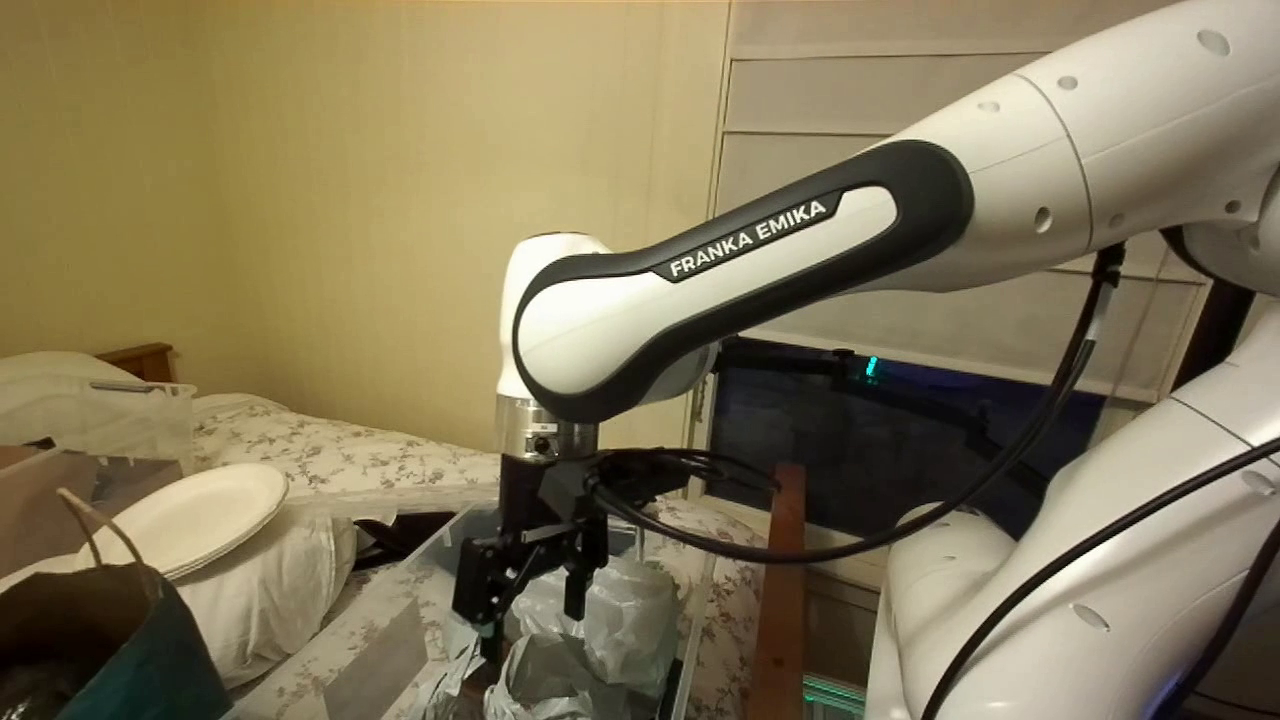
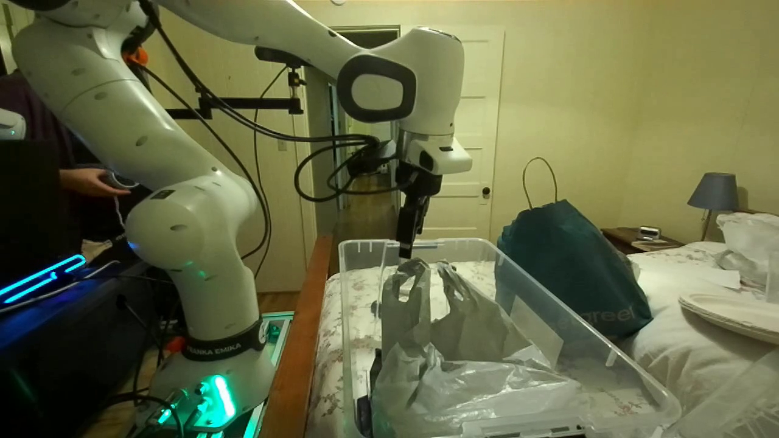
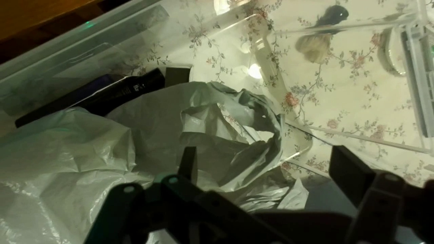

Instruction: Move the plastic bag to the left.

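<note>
In both exterior views the white Franka Emika arm extends over a clear plastic bin, its wrist directed downward. The black tool hangs over the upright handles of a gray plastic bag; whether the two touch cannot be told. The wrist view shows the tool released: its fingers stand wide apart, and one looped handle of the bag appears between and beyond their tips. The bag rests inside the bin, crumpled into shiny folds, along the side nearer the arm's base. A black tube with pale lettering lies beside the bag, next to the bin's wall. Outside the bin, a wooden rail runs between it and the arm's base. Beyond the opposite wall, a dark teal bag stands tilted, its thin handle raised, and a stack of white plates lies near it. In an exterior view a gray-shaded lamp stands in the background, and a pale door rises behind the wrist.
</note>
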`<state>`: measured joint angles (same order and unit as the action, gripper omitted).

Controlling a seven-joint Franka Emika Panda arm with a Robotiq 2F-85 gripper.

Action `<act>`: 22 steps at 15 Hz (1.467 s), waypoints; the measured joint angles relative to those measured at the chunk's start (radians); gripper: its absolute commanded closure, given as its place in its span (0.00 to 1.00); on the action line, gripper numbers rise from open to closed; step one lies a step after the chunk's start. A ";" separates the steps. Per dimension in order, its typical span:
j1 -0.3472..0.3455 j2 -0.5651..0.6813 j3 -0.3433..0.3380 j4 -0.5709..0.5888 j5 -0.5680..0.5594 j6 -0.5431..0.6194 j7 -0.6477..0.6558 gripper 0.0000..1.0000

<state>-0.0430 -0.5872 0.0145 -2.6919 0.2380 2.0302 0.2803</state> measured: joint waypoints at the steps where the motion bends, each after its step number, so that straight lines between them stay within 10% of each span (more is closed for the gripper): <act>1: -0.011 0.009 0.001 0.003 -0.001 0.000 0.036 0.00; 8: -0.143 0.163 0.005 0.052 -0.045 0.021 0.287 0.00; 16: -0.129 0.324 0.009 0.140 0.008 0.005 0.672 0.00; 17: -0.125 0.332 0.008 0.145 0.020 -0.002 0.716 0.25; 22: -0.116 0.376 0.005 0.144 0.090 -0.003 0.910 0.56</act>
<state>-0.1588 -0.2110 0.0196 -2.5480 0.3283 2.0271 1.1901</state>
